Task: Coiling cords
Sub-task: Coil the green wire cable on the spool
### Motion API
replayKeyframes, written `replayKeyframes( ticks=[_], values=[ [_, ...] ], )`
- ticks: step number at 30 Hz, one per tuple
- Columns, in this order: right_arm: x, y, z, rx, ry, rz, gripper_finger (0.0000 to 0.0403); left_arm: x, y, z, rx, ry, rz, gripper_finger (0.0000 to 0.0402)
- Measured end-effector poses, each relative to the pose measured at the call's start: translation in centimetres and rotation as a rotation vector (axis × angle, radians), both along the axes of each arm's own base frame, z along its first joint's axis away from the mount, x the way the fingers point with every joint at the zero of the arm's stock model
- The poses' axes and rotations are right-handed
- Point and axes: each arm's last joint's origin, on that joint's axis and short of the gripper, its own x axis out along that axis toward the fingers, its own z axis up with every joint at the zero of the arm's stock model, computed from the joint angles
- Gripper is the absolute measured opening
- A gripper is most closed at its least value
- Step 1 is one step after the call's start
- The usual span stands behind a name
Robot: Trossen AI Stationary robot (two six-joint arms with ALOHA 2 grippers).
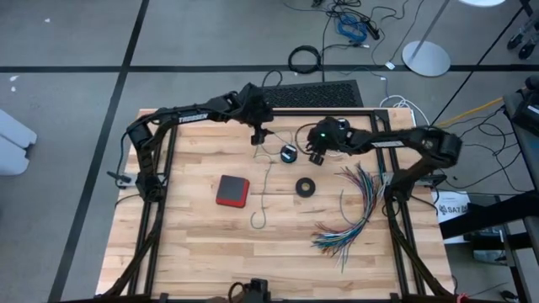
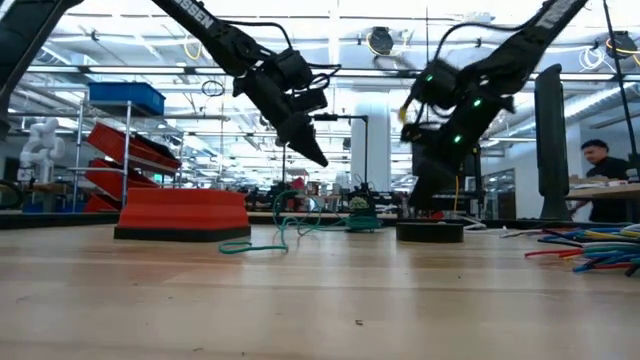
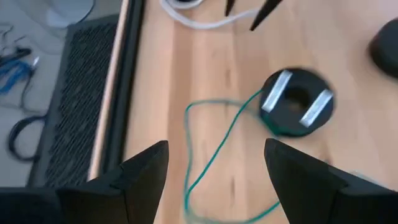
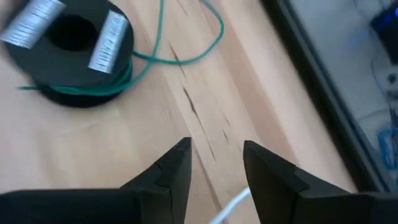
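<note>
A small round black piece with two silver strips (image 3: 297, 102) lies flat on the wooden table near its far edge, with the teal-green cord (image 3: 208, 155) wound round its rim. The cord's free length (image 1: 264, 198) trails slack toward the near edge. A white cord (image 3: 199, 23) lies beyond it. My left gripper (image 3: 216, 144) hangs open above the teal loop, left of the piece. My right gripper (image 4: 216, 148) hangs open just right of the piece (image 4: 71, 53). A bit of white cord (image 4: 233, 202) shows between its fingers, far back.
A red flat box (image 1: 232, 191) lies left of centre, and a black tape-like ring (image 1: 305, 187) near the middle. A fan of multicoloured wires (image 1: 354, 210) spreads at the right. A dark frame rail (image 3: 121, 87) runs along the far edge. Bare wood lies toward the near edge.
</note>
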Motion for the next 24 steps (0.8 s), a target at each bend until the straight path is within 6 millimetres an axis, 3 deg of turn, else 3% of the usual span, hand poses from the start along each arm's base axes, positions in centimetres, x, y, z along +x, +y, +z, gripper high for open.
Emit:
replayKeyframes(
  ticks=[5,11,17,24],
  values=[
    [-2.3,1.8,1.4,0.017,-0.157,0.155,0.0132,0.8,-1.6,-1.3,-0.012,-0.086,-0.072,0.0274],
    [-5.0,4.9,0.4,-0.003,-0.423,0.358,0.0132,2.1,-5.3,-3.7,-0.015,-0.205,-0.148,0.0272],
    [-7.5,6.2,-1.2,-0.025,-0.533,0.325,0.0132,3.9,-9.2,-3.3,-0.087,-0.315,-0.247,0.0259],
    [-7.5,6.1,-0.2,-0.011,-0.700,0.252,0.0132,4.8,-9.9,-2.1,-0.094,-0.400,-0.238,0.0258]
  ],
)
